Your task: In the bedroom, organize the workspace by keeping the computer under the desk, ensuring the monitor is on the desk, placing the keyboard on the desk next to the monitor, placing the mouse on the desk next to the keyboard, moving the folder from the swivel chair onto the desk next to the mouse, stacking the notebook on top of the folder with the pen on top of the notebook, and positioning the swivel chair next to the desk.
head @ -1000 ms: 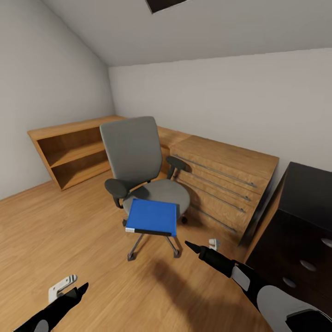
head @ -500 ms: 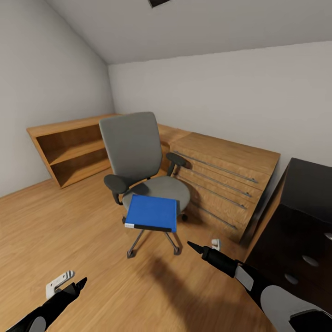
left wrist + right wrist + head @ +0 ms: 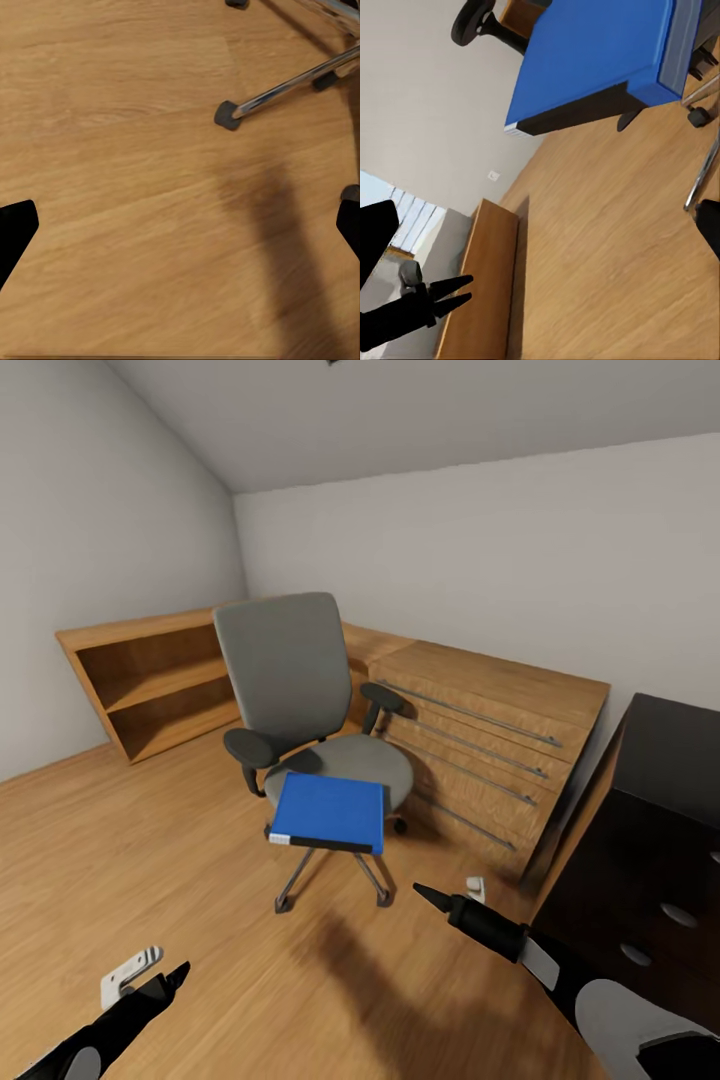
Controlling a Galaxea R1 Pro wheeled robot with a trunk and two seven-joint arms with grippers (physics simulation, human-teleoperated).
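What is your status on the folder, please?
Both grippers, left and right, open, empty. Folder on chair seat, overhanging front. Nothing between.

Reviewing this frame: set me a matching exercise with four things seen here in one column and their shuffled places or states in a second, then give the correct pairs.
Things:
1. folder
2. swivel chair
3. right gripper
4. oak shelving

Places or states:
A. against the far-left wall, shelves open
B. lying on the grey seat, overhanging its front edge
C. in the air above the wood floor, holding nothing
D. standing on the wood floor before the oak drawers

Pairs: 1-B, 2-D, 3-C, 4-A
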